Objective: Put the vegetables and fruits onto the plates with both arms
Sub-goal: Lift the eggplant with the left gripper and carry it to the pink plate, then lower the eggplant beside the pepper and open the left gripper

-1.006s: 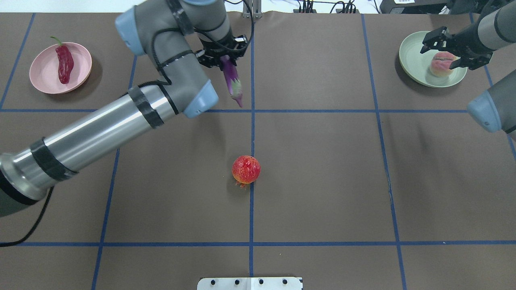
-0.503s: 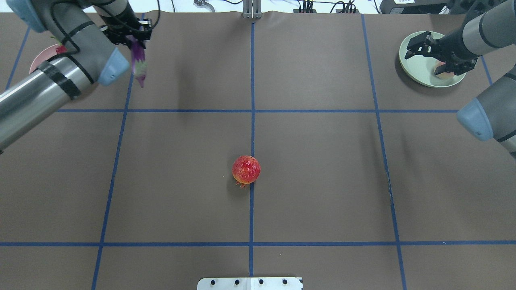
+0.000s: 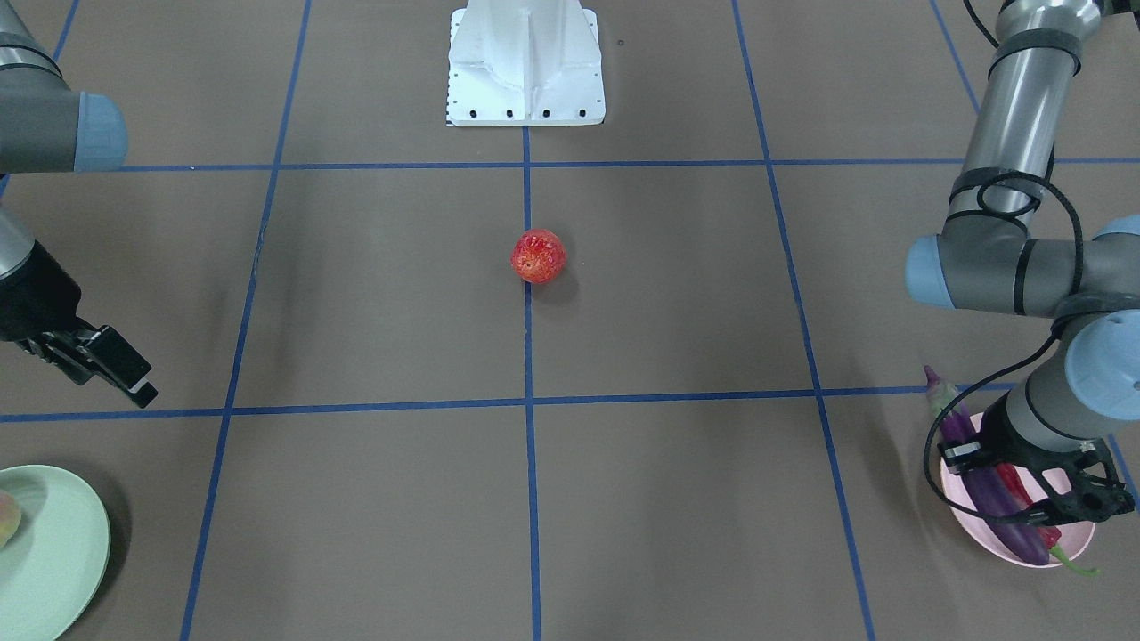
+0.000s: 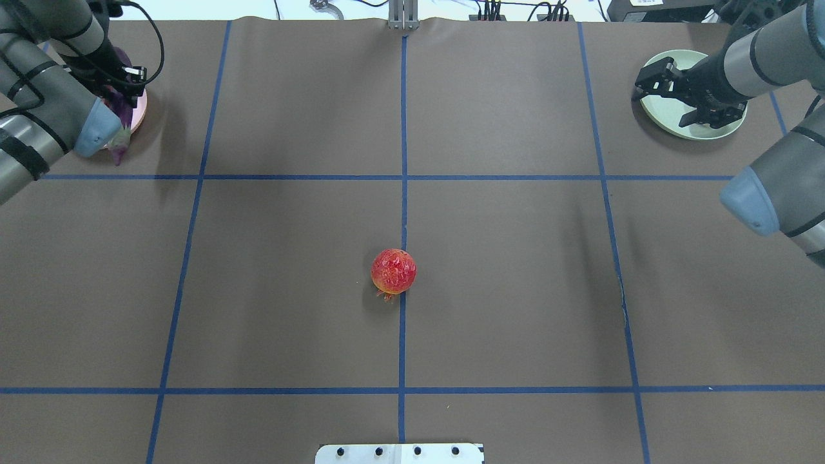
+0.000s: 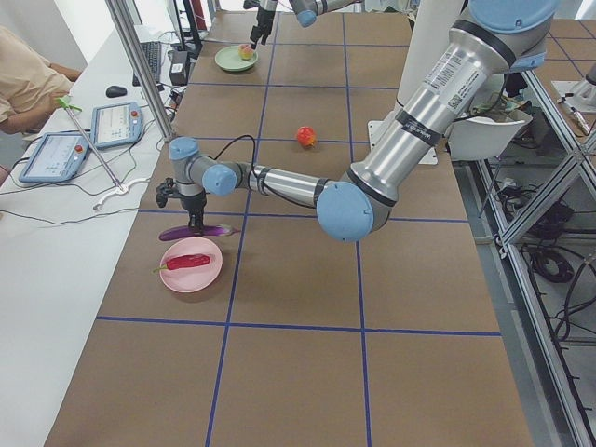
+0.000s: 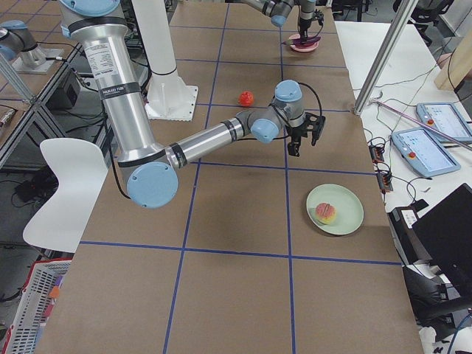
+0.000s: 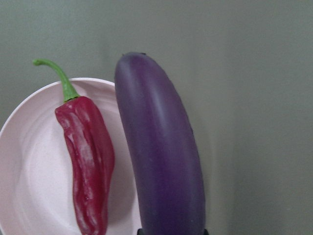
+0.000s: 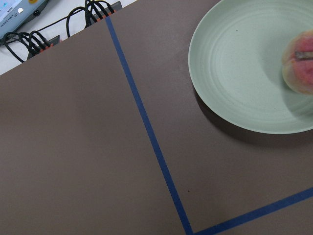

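My left gripper is shut on the purple eggplant and holds it lengthwise over the inner rim of the pink plate. The wrist view shows the eggplant beside the red chili, which lies on the plate. I cannot tell if the eggplant touches the plate. My right gripper is open and empty, above the inner edge of the mint green plate. The peach half sits on that plate. The pomegranate lies alone at the table's middle.
Blue tape lines cross the brown table cover. The white base block stands at the robot's edge. Cables and plugs lie along the far edge. An operator with tablets sits at a side table.
My left arm has swung far left with the eggplant, from the table's middle to the pink plate. My right gripper has drawn back from the peach toward the plate's inner edge.
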Robot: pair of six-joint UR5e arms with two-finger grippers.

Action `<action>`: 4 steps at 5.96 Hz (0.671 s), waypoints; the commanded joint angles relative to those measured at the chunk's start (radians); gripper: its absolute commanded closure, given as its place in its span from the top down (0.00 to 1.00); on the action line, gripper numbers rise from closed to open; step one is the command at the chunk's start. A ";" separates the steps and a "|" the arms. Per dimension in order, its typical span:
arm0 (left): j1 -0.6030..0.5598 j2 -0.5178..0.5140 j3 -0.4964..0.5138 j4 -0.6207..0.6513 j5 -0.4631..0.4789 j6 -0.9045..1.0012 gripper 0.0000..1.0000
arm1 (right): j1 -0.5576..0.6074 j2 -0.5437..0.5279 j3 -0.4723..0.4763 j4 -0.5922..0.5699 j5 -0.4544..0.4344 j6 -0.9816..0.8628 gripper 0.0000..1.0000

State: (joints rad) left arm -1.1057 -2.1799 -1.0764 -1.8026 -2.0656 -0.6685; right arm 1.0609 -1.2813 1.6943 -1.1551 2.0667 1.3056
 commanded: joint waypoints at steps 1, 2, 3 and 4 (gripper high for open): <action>0.009 0.019 0.033 -0.003 0.001 0.055 0.00 | -0.001 0.002 0.002 0.000 -0.002 0.001 1.00; 0.012 0.008 0.052 -0.001 0.002 0.067 0.00 | -0.001 0.002 0.008 -0.002 -0.002 0.001 1.00; 0.014 -0.018 0.084 -0.001 0.002 0.067 0.00 | -0.001 0.002 0.010 -0.002 -0.002 0.009 1.00; 0.011 -0.023 0.090 -0.001 0.002 0.067 0.00 | -0.002 0.002 0.008 -0.002 -0.004 0.012 1.00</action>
State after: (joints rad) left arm -1.0939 -2.1934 -0.9989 -1.8040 -2.0633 -0.6026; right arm 1.0593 -1.2794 1.7028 -1.1565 2.0643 1.3139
